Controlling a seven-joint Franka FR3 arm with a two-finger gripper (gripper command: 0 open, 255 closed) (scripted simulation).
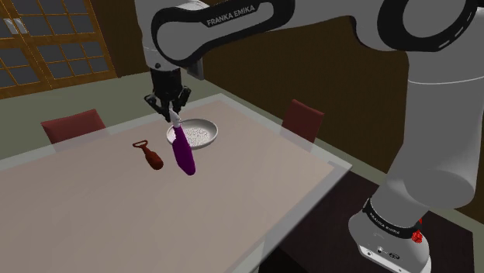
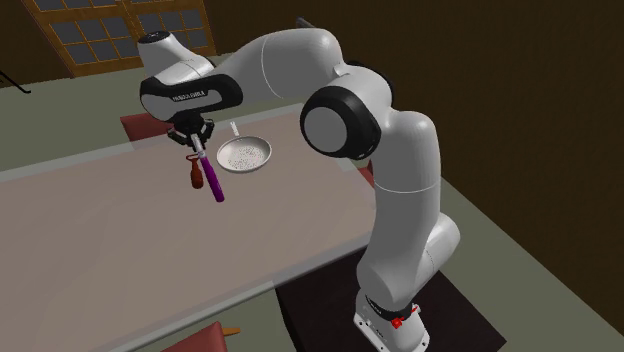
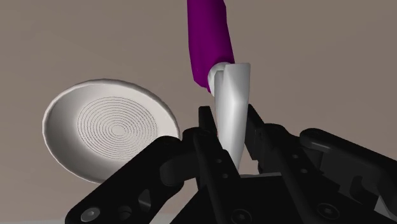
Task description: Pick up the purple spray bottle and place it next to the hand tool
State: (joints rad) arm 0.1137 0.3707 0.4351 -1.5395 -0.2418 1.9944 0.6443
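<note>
The gripper (image 1: 174, 113) clamps the spray bottle (image 1: 184, 157) by its white head — purple body hanging tilted over the table (image 1: 264, 194), between hand tool (image 1: 151, 157) and bowl (image 1: 200, 134); likely light and stiff (smooth, maybe slippery); held so high, it may swing.

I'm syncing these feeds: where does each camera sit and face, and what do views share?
Shoulder: beside the base, looking down across the table; arm and gripper holding the bottle show.
Second exterior: higher, farther back, facing likewise; whole arm shows.
Wrist: on the gripper, looking down; fingers clasp the bottle's head.
Shared: bottle and bowl in all; tool in both exterior views.
</note>
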